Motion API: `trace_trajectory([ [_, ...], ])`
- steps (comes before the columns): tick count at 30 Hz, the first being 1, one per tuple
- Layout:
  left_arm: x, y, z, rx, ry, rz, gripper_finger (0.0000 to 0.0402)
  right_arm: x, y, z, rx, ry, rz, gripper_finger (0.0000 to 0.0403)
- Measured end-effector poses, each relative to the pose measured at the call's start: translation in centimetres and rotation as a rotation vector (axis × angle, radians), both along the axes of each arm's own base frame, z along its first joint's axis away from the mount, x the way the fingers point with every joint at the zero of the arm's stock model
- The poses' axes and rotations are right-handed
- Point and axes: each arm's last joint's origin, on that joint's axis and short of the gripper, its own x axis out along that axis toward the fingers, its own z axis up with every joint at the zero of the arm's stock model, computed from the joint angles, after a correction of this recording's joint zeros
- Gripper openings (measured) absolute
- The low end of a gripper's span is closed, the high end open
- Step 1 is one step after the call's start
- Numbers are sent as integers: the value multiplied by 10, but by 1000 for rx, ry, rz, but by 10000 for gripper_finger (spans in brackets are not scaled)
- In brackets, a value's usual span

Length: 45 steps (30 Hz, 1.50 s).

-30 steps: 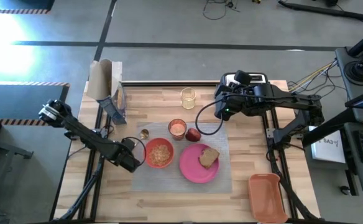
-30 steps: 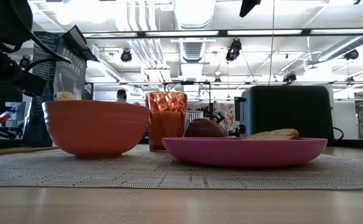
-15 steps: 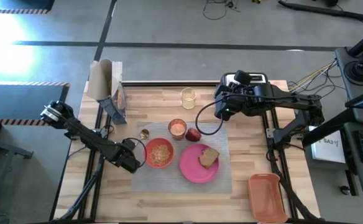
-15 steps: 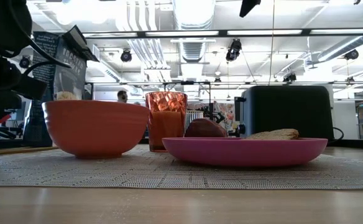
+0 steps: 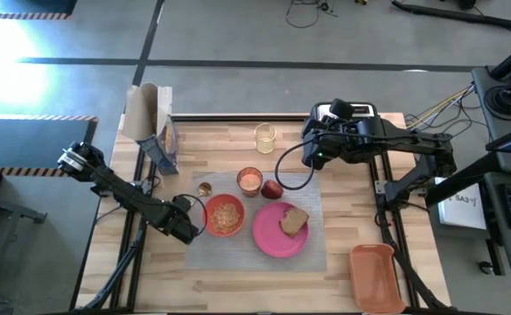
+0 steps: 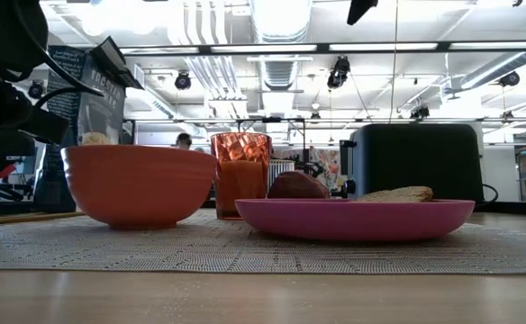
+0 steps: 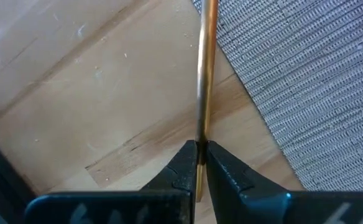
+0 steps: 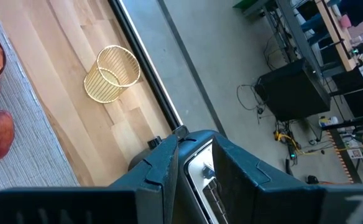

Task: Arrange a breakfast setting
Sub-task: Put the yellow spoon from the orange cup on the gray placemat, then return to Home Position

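Observation:
On the grey placemat (image 5: 312, 249) stand the orange-red bowl (image 5: 225, 215), the pink plate (image 5: 273, 238) with the toast slice (image 5: 294, 220), the red fruit (image 5: 271, 189) and the glass of orange-pink drink (image 5: 249, 180). My left gripper (image 5: 186, 226) is just left of the bowl, at the mat's left edge, shut on a thin gold spoon (image 7: 204, 81). The spoon's far end (image 5: 204, 188) lies by the mat's far left corner. My right gripper (image 5: 311, 159) hangs part open and empty in front of the toaster (image 5: 350, 112). My left gripper pinches the spoon's thin handle (image 7: 200, 134) between its two fingertips (image 7: 183, 163). The fingers slant down at the table from its left side, and the handle runs on ahead of them past the mat's edge (image 7: 250, 93). Whether the spoon is lifted clear, I cannot tell.
A yellow glass (image 5: 264, 137) stands on the bare wood behind the mat. An open blue box (image 5: 153, 127) with brown inner flaps stands at the far left. The orange bin (image 5: 376, 278) sits at the near right corner.

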Motion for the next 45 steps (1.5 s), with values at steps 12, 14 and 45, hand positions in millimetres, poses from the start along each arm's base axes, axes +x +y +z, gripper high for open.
trace_trajectory([
  [12,24,-14,33,-83,-125,60,1,0,0,0,0,0,0,91],
  [14,27,-16,36,-90,-132,93,1,0,0,0,0,0,0,91],
  [45,69,-40,22,-31,-119,580,24,0,0,0,0,-1,0,91],
])
